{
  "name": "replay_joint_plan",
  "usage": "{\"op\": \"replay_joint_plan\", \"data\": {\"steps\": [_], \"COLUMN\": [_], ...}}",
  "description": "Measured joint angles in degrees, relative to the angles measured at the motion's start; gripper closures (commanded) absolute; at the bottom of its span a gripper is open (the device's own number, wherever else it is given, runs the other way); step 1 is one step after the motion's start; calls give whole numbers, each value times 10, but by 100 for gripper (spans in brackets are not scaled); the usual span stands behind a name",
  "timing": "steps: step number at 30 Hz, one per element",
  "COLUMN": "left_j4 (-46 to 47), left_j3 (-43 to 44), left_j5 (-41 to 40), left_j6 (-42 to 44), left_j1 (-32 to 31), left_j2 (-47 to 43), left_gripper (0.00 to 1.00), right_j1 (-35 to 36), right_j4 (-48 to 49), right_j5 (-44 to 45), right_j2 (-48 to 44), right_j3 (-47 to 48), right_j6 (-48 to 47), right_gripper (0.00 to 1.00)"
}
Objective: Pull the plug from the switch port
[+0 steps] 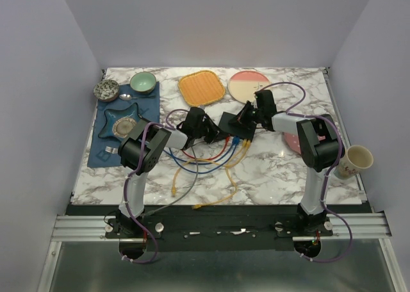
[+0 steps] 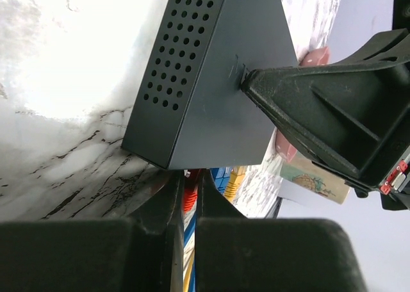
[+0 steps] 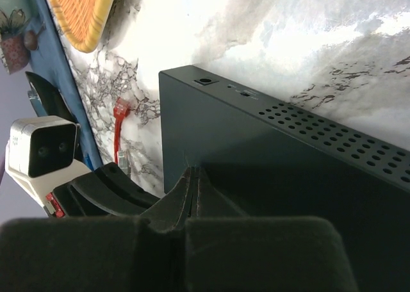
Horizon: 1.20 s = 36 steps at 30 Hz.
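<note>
The switch (image 1: 232, 123), a flat dark grey box, lies mid-table. In the left wrist view its perforated side and its top (image 2: 218, 100) take up the upper middle of the frame. A red plug (image 2: 188, 196) sits in the port edge, beside a blue plug (image 2: 220, 177) and a yellow plug (image 2: 236, 177). My left gripper (image 2: 189, 180) is closed narrowly on the red plug, right at the switch's edge. My right gripper (image 3: 197, 175) is shut, and its tips press down on the switch's top (image 3: 256, 151). Those tips also show in the left wrist view, on the right gripper (image 2: 246, 81).
Loose red, blue, yellow and grey cables (image 1: 205, 170) trail toward the near edge. An orange square plate (image 1: 202, 87) and a round pink plate (image 1: 248, 85) lie behind. A blue placemat (image 1: 102, 148) with bowls is at the left, a cup (image 1: 356, 161) at the right.
</note>
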Motion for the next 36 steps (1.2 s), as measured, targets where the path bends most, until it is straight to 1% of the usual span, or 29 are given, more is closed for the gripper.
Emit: {"op": "replay_joint_plan", "data": {"steps": [5, 10, 15, 23, 27, 36], "left_j4": [4, 11, 16, 32, 42, 28], "left_j3": [-1, -5, -8, -18, -28, -69], "left_j5": [1, 1, 0, -2, -6, -2], "left_j6": [-1, -2, -5, -6, -5, 12], "left_j1": [0, 0, 0, 0, -1, -3], "left_j2": [0, 0, 0, 0, -3, -37], "left_gripper": [100, 100, 100, 100, 100, 100], "right_j1": [8, 35, 56, 56, 56, 55], "right_j4": [-8, -46, -67, -82, -105, -128], "right_j5": [17, 42, 58, 76, 83, 104], "right_j2": [-23, -63, -76, -77, -77, -61], "right_j3": [-17, -46, -56, -53, -40, 0], "right_j6": [-12, -33, -48, -52, -58, -65], "right_gripper": [99, 99, 99, 99, 99, 99]}}
